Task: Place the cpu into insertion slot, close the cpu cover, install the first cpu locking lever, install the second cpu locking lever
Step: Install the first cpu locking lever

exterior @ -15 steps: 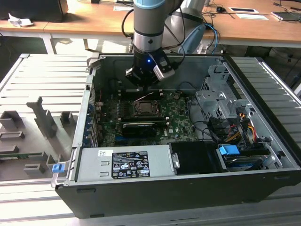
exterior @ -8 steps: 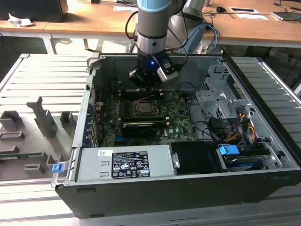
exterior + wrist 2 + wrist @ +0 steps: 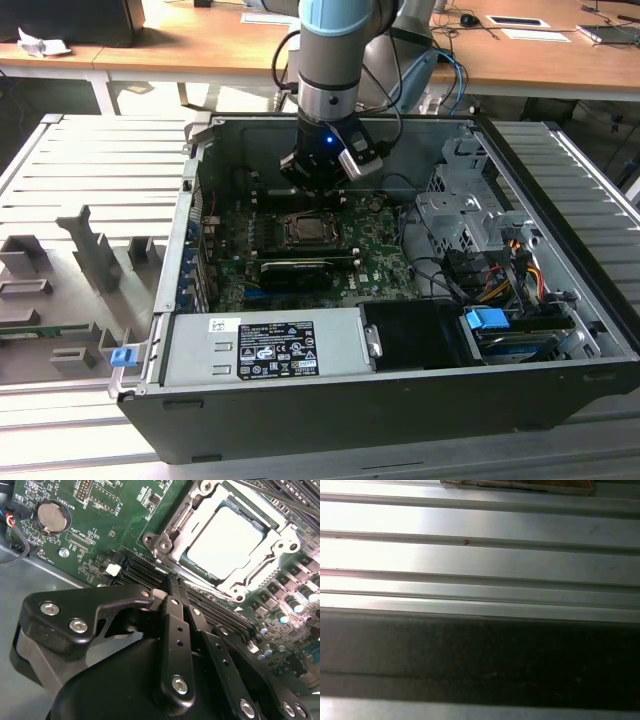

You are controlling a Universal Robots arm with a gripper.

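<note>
In the exterior view, the near lower part of the frame holds the open computer case (image 3: 400, 400), with a grey power supply box (image 3: 265, 350) along its front wall and a blue tab (image 3: 487, 322) at lower right. Behind that lies the green motherboard (image 3: 375, 250). At frame center sits the insertion slot (image 3: 308, 231), with the gripper (image 3: 322, 178) hanging just above its far edge.

In the second wrist view, the black fingers (image 3: 172, 617) fill the lower half, drawn narrow with their tips together and nothing between them. Beyond them, at upper right, the cpu (image 3: 227, 537) lies in its slot with the cpu cover (image 3: 280, 542) folded down around it. A round coin battery (image 3: 52, 516) sits at upper left.

The first wrist view shows ribbed grey metal panels (image 3: 480, 560).

Farthest back in the exterior view runs a wooden table (image 3: 200, 45).
</note>
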